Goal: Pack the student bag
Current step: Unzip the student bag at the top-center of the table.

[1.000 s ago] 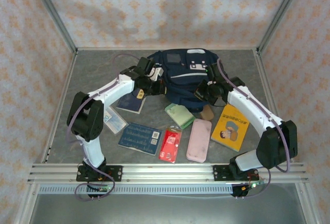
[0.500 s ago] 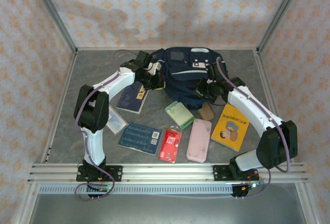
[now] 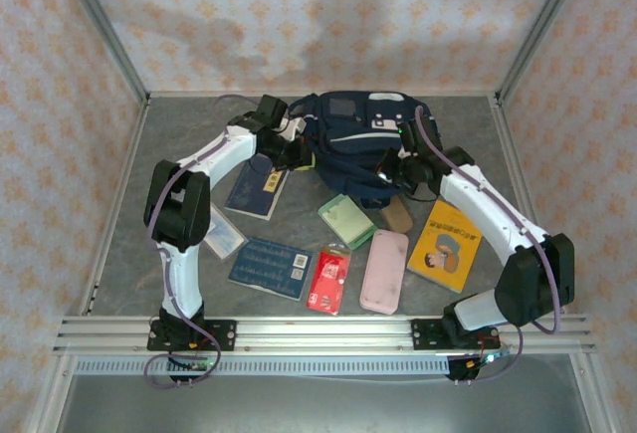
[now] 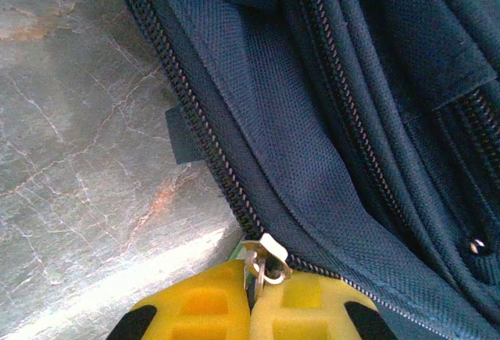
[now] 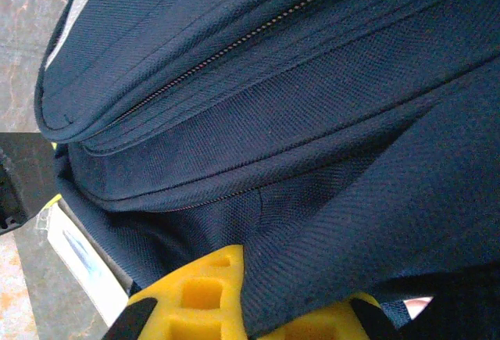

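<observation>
The student bag (image 3: 360, 139), navy with white trim, lies at the back middle of the table. My left gripper (image 3: 299, 151) is at its left edge. In the left wrist view the yellow fingers (image 4: 199, 301) are shut on the metal zipper pull (image 4: 268, 255), at the end of a dark zipper track (image 4: 195, 121) that runs along the bag's edge above the stone tabletop. My right gripper (image 3: 394, 167) is at the bag's front right. There its yellow fingers (image 5: 199, 293) pinch a fold of the bag's navy fabric (image 5: 297, 277).
In front of the bag lie a navy booklet (image 3: 257, 190), a green case (image 3: 346, 220), a brown item (image 3: 398, 216), a yellow book (image 3: 446, 246), a pink pencil case (image 3: 384, 271), a red packet (image 3: 328, 280), a blue card (image 3: 269, 267) and a clear sleeve (image 3: 221, 231).
My left arm has stretched toward the back, carrying the zipper pull along the bag's left edge. The bag has shifted slightly right. The right gripper keeps its hold, moved a little back.
</observation>
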Motion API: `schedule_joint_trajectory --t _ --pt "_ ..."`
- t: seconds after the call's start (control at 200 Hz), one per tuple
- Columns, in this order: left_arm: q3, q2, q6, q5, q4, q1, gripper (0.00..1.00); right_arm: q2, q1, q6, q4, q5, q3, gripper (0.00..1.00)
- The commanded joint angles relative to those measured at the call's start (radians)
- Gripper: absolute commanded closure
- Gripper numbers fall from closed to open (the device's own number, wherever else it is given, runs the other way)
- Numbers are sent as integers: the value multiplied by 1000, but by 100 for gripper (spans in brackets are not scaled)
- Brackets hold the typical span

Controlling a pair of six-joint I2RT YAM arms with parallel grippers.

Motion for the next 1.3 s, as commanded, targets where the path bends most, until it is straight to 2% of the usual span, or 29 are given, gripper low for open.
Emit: schedule_joint_trajectory --t 0.0,0.16,0.305,0.43,0.56,0.796,0.851,1.016,1.201,1.246,1.291 --pt "34 56 -3 -279 10 149 100 -52 -35 -110 -163 32 53 100" --pt "57 88 -30 -264 19 180 100 -42 -43 -194 -179 2 75 100" --pt "80 99 -47 -258 30 193 94 -41 -53 -226 -195 28 92 100" --pt "85 83 -93 -184 59 196 78 -18 -57 -225 -199 30 111 100" --pt "-10 -48 -191 -156 157 196 66 9 -57 -212 -191 39 136 100" --pt "-242 -380 -299 -218 259 194 57 76 -58 -295 -174 -15 230 100" --pt "-274 -438 -299 -237 256 191 55 96 -59 -305 -178 -27 264 100" --pt "-326 -567 -272 -311 229 149 51 148 -58 -342 -179 -176 358 100" --pt "-343 -635 -252 -326 185 79 49 196 -26 -389 -215 -185 346 100" --pt "-355 -652 -253 -327 177 67 49 211 -8 -392 -221 -144 325 95" --pt "-370 -670 -253 -330 166 55 49 224 11 -397 -238 -87 311 82"
